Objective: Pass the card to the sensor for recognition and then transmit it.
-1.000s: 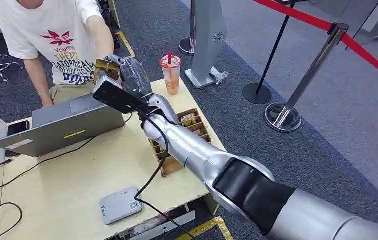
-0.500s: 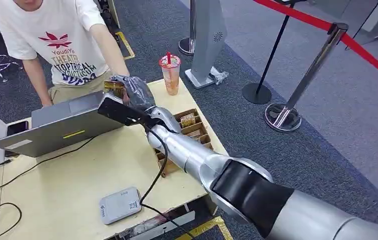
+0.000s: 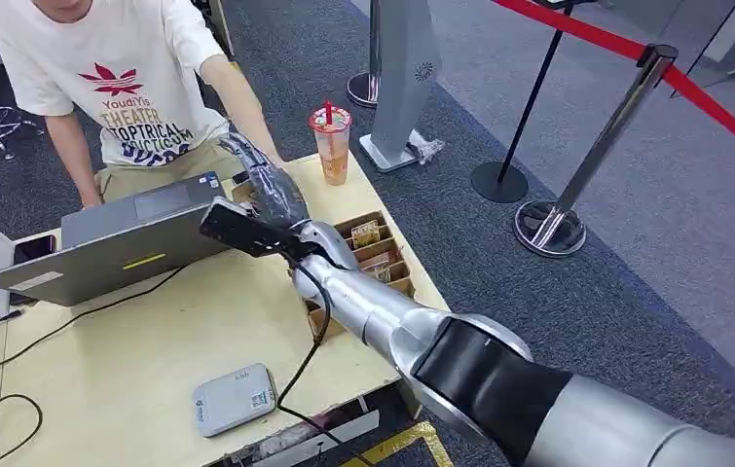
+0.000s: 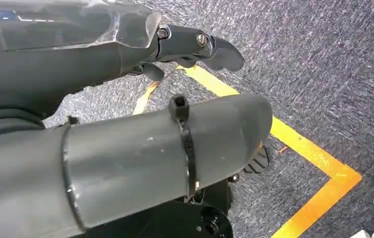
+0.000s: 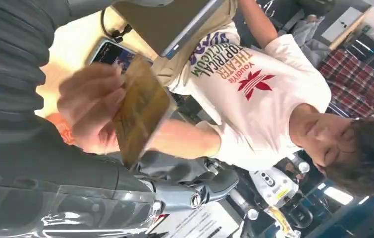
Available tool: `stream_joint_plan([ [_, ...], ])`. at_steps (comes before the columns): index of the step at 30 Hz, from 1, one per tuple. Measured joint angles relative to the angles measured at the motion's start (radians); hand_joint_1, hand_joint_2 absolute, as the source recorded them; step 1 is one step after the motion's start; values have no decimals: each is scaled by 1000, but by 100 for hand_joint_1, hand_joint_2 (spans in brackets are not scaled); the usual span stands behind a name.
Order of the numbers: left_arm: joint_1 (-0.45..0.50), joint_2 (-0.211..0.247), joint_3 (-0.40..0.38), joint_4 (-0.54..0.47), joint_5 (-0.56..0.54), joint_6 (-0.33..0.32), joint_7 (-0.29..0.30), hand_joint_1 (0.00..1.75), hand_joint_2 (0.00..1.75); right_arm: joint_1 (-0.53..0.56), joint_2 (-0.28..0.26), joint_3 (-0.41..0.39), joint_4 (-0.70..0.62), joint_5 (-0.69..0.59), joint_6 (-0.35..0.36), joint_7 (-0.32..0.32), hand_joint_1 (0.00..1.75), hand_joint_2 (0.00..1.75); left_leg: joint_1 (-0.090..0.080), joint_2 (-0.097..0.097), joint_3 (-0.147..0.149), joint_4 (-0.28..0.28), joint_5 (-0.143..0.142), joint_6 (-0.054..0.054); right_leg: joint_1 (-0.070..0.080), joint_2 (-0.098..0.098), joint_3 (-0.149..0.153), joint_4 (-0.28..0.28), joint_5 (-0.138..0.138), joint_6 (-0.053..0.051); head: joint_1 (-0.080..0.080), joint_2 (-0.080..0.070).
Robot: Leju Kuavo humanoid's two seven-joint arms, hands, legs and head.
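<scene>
Reaching over the table (image 3: 129, 360), right robot hand (image 3: 268, 187) open; card (image 5: 140, 110) in person's hand (image 5: 90, 106)

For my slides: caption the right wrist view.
A person's hand takes the card beside the robot's right hand.

Your head view looks forward and down from high on the body over the surface (image 3: 129, 370) and the person (image 3: 110, 78) behind it. Your right wrist view sits close behind its robot hand (image 5: 51, 163), turned sideways, sharing that person (image 5: 254, 84). Your left wrist view faces the carpeted floor (image 4: 323, 74) at close range.
</scene>
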Motion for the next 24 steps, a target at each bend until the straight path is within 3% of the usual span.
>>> stream_joint_plan([
  [5, 0, 0, 0, 0, 13, 2, -1, 0, 0, 51, -22, 0, -85, -3, -2, -6, 0, 175, 0, 0, 0, 0, 0, 0, 0, 0, 0, 0, 0, 0, 0, 0],
  [10, 3, -5, 2, -3, 39, 6, -5, 0, 0, 135, -70, 4, -244, 74, -8, 38, 0, 175, 0, 0, 0, 0, 0, 0, 0, 0, 0, 0, 0, 0, 0, 0],
  [24, 20, -43, 27, -34, 60, -1, -22, 0, 0, 453, -285, -18, -727, 419, -50, 192, 0, 175, 0, -2, -1, 0, -1, 1, 0, -1, 0, -2, 0, 1, 0, 0],
])
